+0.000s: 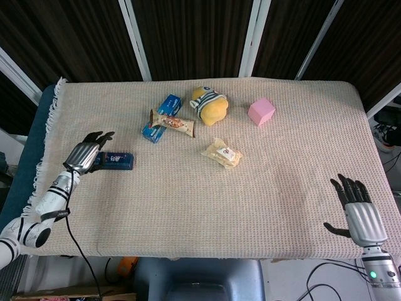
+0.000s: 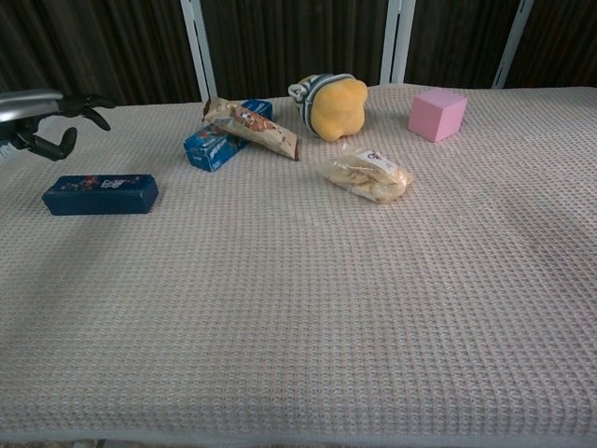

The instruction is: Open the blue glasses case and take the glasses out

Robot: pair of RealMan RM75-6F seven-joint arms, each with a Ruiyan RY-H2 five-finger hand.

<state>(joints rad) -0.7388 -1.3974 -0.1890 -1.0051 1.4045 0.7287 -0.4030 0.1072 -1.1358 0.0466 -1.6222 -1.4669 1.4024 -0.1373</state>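
The blue glasses case [image 1: 114,160] [image 2: 100,194] lies shut and flat on the beige cloth at the table's left side. My left hand [image 1: 89,150] [image 2: 47,114] hovers above the case's left end, fingers spread and holding nothing. In the chest view a clear gap shows between that hand and the case. My right hand [image 1: 359,213] hangs open over the table's near right corner, far from the case, and shows only in the head view. The glasses are hidden.
Behind the case lie a blue snack box [image 1: 161,117] [image 2: 224,137] with a wrapped bar [image 1: 173,123] across it, a yellow plush toy [image 1: 208,104] [image 2: 334,104], a pink cube [image 1: 260,111] [image 2: 437,114] and a clear snack bag [image 1: 222,152] [image 2: 367,175]. The cloth's fringed edge [image 1: 52,119] runs along the left.
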